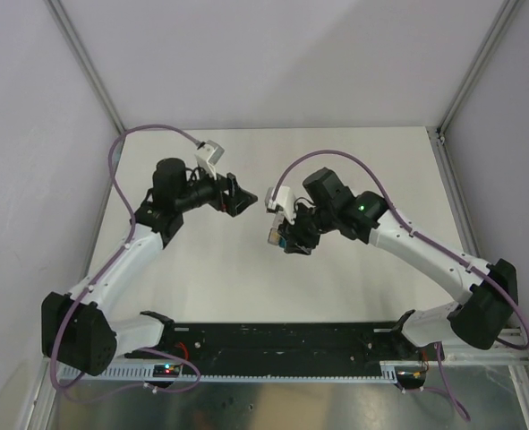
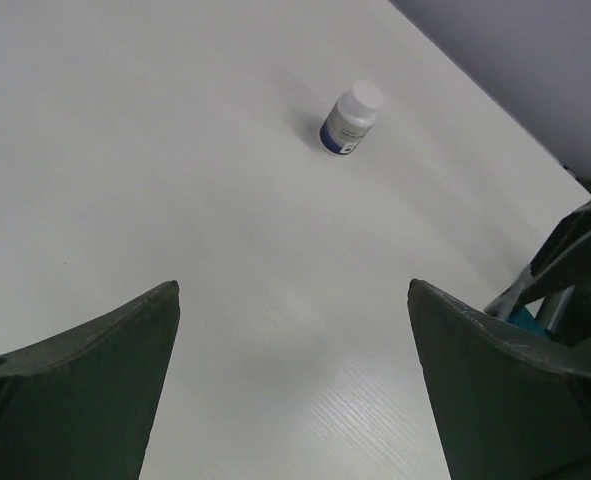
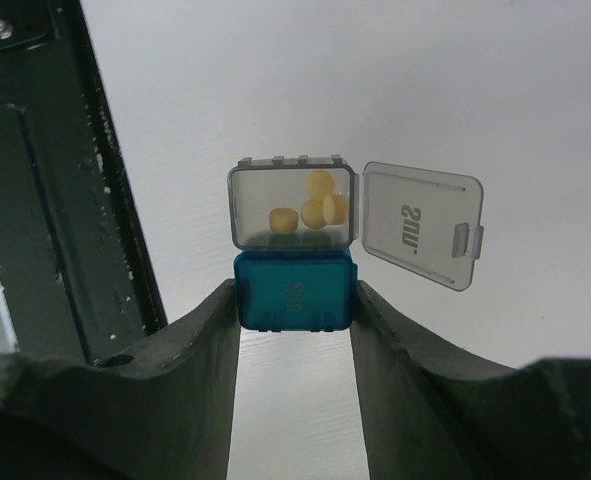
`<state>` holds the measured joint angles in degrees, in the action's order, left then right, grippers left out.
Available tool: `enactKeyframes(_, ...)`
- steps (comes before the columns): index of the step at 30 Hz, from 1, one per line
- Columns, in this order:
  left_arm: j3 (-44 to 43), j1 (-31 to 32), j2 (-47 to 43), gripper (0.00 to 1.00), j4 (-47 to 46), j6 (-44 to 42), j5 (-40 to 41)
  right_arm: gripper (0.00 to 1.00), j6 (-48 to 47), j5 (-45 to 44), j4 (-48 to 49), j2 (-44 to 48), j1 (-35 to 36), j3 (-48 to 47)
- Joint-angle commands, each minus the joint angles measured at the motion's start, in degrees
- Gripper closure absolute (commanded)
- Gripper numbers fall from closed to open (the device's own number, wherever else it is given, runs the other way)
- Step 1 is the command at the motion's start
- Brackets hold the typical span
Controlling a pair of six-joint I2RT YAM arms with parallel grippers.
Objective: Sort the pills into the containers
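Note:
My right gripper [image 3: 295,292] is shut on the teal-blue compartment [image 3: 293,295] of the containers and holds the pair above the table. The joined grey compartment [image 3: 250,200] sticks out past the fingertips, its clear lid [image 3: 420,225] swung open to the right. Several yellow pills [image 3: 313,210] lie inside it. In the top view the containers [image 1: 273,236] sit at the tip of my right gripper [image 1: 286,238]. My left gripper [image 1: 237,195] is open and empty, just left of them. In the left wrist view it [image 2: 293,290] frames bare table.
A small white capped bottle [image 2: 350,118] stands upright on the white table [image 2: 175,150], ahead of the left gripper. The right gripper's fingers [image 2: 575,270] show at the right edge of the left wrist view. The dark strip along the table's front edge [image 3: 65,200] fills the left of the right wrist view.

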<state>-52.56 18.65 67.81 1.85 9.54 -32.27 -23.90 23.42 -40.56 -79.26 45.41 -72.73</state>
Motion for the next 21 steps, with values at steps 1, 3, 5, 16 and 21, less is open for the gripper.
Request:
enactKeyframes(1,-2.7,-0.3,2.0,0.02,-1.4,2.7,-5.0,0.88,-3.2,0.2,-4.1,1.1,2.3,-4.2)
enactKeyframes(3,-2.8,-0.3,3.3,0.02,-1.5,3.0,-7.4,0.88,-3.5,-0.2,-4.7,0.9,3.2,-5.1)
enactKeyframes(5,-2.9,0.0,4.6,0.02,-1.5,3.2,-10.6,0.88,-3.9,-0.3,-5.3,0.5,3.8,-6.1)
enactKeyframes(16,-2.2,4.7,6.5,0.02,-1.5,2.0,-20.8,0.91,-3.9,-0.3,-6.4,-1.7,4.6,-8.1)
enactKeyframes(21,-1.6,5.7,5.6,0.02,-1.5,1.9,-22.6,0.92,-3.9,-0.6,-6.5,-2.2,4.5,-8.1)
